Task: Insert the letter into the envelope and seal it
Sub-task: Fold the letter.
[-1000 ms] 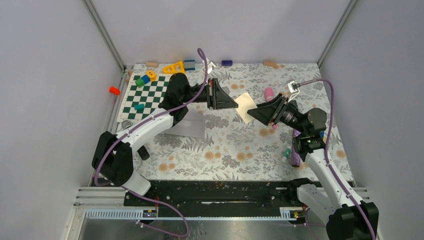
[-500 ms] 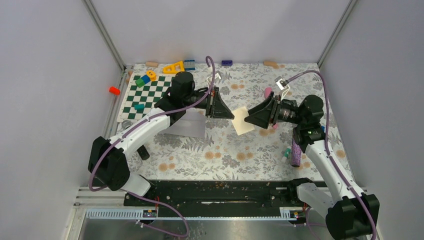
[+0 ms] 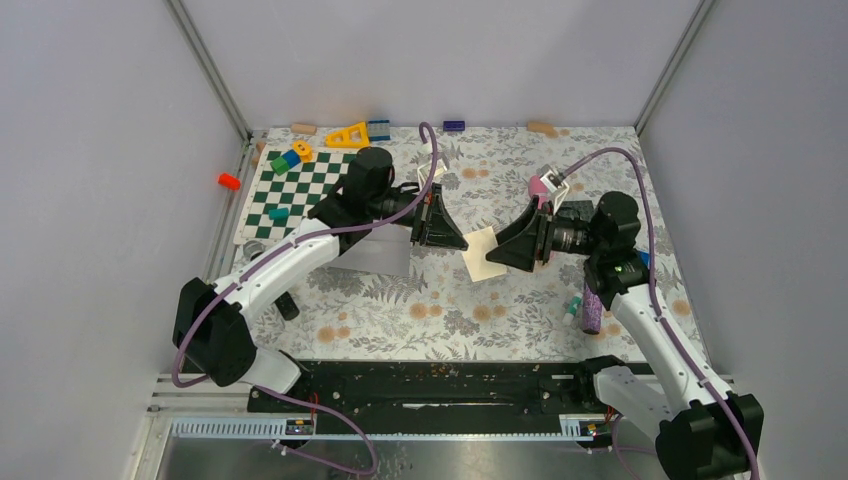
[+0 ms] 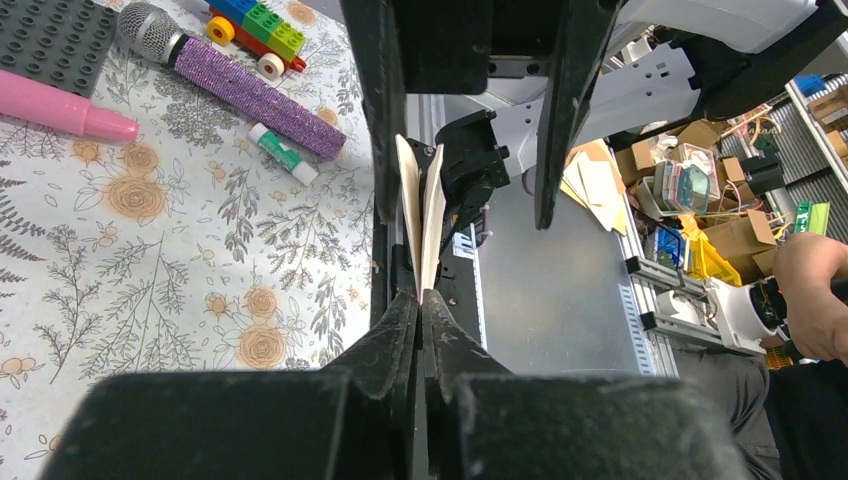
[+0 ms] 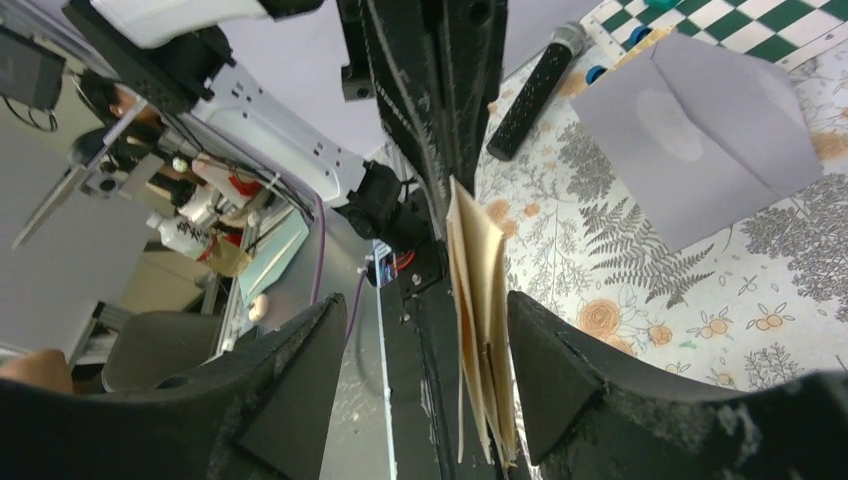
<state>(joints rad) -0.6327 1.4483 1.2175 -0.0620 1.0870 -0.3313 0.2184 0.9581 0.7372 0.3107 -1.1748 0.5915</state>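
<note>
The letter (image 3: pixel 484 260) is a folded cream sheet held off the table between the two arms. My left gripper (image 3: pixel 460 242) is shut on one edge of it; the left wrist view shows the letter (image 4: pixel 421 225) edge-on, rising out of the closed jaws of the left gripper (image 4: pixel 419 298). My right gripper (image 3: pixel 498 252) is open around the opposite edge. In the right wrist view the letter (image 5: pixel 478 330) hangs between the spread jaws of the right gripper (image 5: pixel 428 300), close to the right finger (image 5: pixel 545 350). The pale grey envelope (image 3: pixel 376 254) lies flat on the table under the left arm, and also shows in the right wrist view (image 5: pixel 690 130).
A green chessboard (image 3: pixel 290 195) with coloured blocks lies at the back left. A purple glitter microphone (image 3: pixel 592 310) and a glue stick (image 4: pixel 283 153) lie at the right. There is also a pink marker (image 4: pixel 65 110), a dark studded plate (image 4: pixel 50 40) and a black microphone (image 5: pixel 530 100).
Both grippers and the letter have shifted toward the near side and slightly left. The right gripper has moved mainly toward the near side, and the letter now sits lower in the top view.
</note>
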